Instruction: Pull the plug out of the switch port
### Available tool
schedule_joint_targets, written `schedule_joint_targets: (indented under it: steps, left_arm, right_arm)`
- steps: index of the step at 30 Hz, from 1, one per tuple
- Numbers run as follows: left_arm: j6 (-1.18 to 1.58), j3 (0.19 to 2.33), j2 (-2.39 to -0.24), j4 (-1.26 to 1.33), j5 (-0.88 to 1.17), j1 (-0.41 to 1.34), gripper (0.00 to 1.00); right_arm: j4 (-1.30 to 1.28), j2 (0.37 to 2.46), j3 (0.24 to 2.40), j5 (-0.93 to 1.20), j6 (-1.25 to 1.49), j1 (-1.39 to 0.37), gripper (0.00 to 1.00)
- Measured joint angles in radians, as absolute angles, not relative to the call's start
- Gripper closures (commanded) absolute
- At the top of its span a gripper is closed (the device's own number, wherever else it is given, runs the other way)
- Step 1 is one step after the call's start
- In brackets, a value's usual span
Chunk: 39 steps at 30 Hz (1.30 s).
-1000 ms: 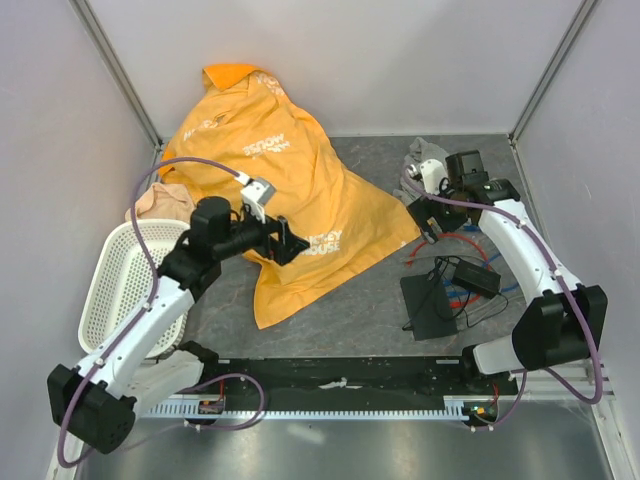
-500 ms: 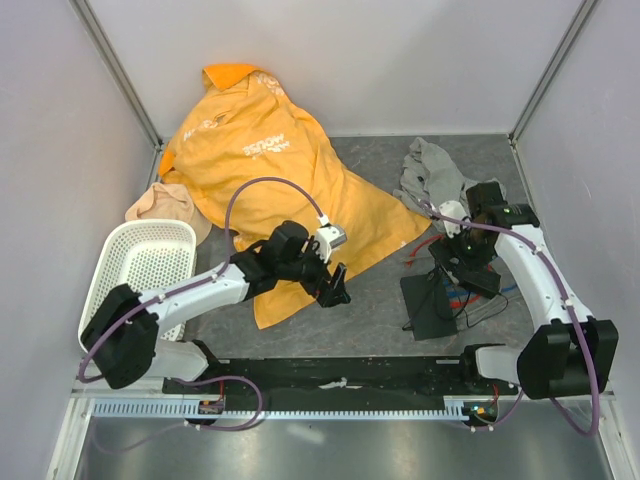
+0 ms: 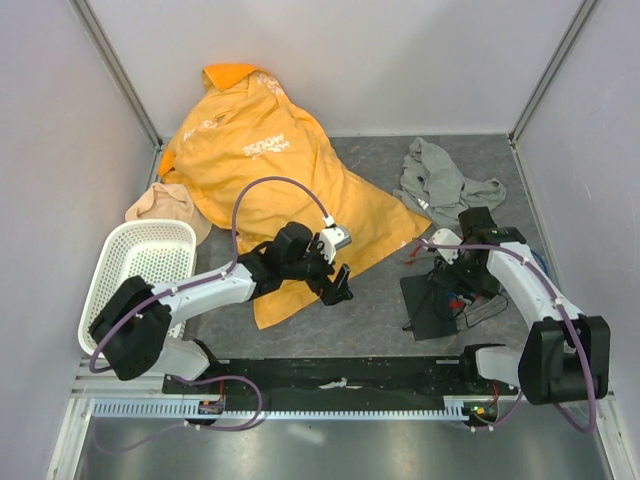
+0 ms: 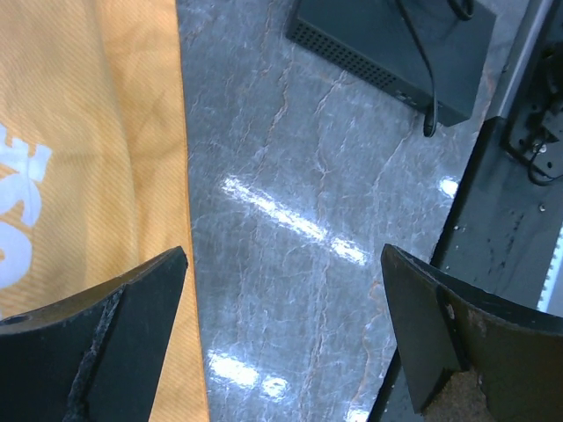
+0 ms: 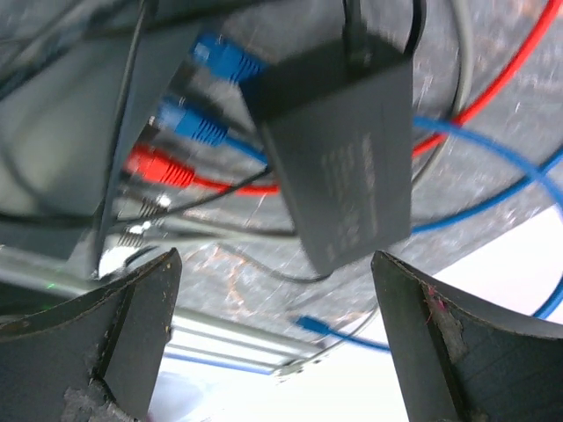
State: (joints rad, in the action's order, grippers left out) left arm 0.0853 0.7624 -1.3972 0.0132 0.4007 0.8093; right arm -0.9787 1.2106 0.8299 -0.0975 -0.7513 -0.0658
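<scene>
Overhead view of a grey table [image 3: 370, 300] with my two arms reaching in from the 6 o'clock edge.

My left gripper [image 3: 338, 285] hangs near the middle of the table, at the 4 o'clock edge of a crumpled orange shirt [image 3: 270, 170]. Its jaws are spread wide with nothing between them. From its wrist camera, my left gripper [image 4: 283, 264] frames bare table, the shirt [image 4: 88, 132] at 9 o'clock and the flat black switch [image 4: 387, 40] at 1 o'clock, well apart from my fingers.

In the overhead view the switch [image 3: 425, 305] lies flat at 3 o'clock from my left gripper, among red, blue and black cables. My right gripper [image 3: 462, 272] hovers just at its 1 o'clock corner, jaws also spread wide and gripping nothing.

In the right wrist camera, my right gripper [image 5: 273, 264] looks down on a black power brick [image 5: 343, 149] at 12 o'clock. At 10 o'clock is the switch port [image 5: 132, 132] edge, with two blue plugs [image 5: 198, 123] and a red plug [image 5: 158, 167] seated in it. My fingers touch none of them.

A grey garment [image 3: 435, 180] lies at 12 o'clock from my right gripper. A white basket [image 3: 140, 270] sits at the table's 9 o'clock edge.
</scene>
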Motion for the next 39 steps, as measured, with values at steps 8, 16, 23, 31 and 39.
schedule_joint_targets:
  steps: [8, 16, 23, 31, 39]
  left_arm:
    - [0.062, 0.754, -1.398, 0.001, 0.39, 0.786, 0.01]
    - [0.063, 0.777, -1.459, 0.01, 0.402, 0.773, 0.01]
    - [0.063, 0.786, -1.486, 0.018, 0.394, 0.773, 0.01]
    - [0.149, 0.813, -1.495, -0.005, 0.347, 0.67, 0.01]
    - [0.216, 0.814, -1.467, -0.004, 0.354, 0.587, 0.01]
  right_arm:
    - [-0.937, 1.292, 0.886, -0.109, -0.778, -0.196, 0.02]
    - [-1.012, 1.195, 1.01, -0.07, -0.741, -0.27, 0.02]
    - [-1.075, 1.089, 0.936, 0.035, -0.799, -0.515, 0.02]
    - [-1.071, 0.976, 0.661, -0.006, -1.002, -0.683, 0.02]
    - [-1.009, 1.093, 0.627, -0.025, -1.063, -0.688, 0.02]
